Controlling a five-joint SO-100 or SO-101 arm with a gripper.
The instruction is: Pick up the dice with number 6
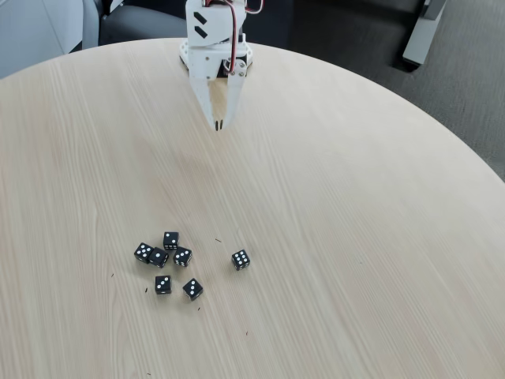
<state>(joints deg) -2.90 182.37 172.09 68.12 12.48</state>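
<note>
Fixed view: the white two-finger gripper [219, 124] hangs over the far part of the round pale wooden table [355, 237], its fingers drawn together to a point and holding nothing. Seven small black cube dice with white pips lie well apart from it near the front. The many-pip die [170, 240] sits alone to the right of the cluster, apart from the other dice [182, 256].

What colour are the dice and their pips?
Black with white pips, all seven dice, clearest in the fixed view on the light wood table.
</note>
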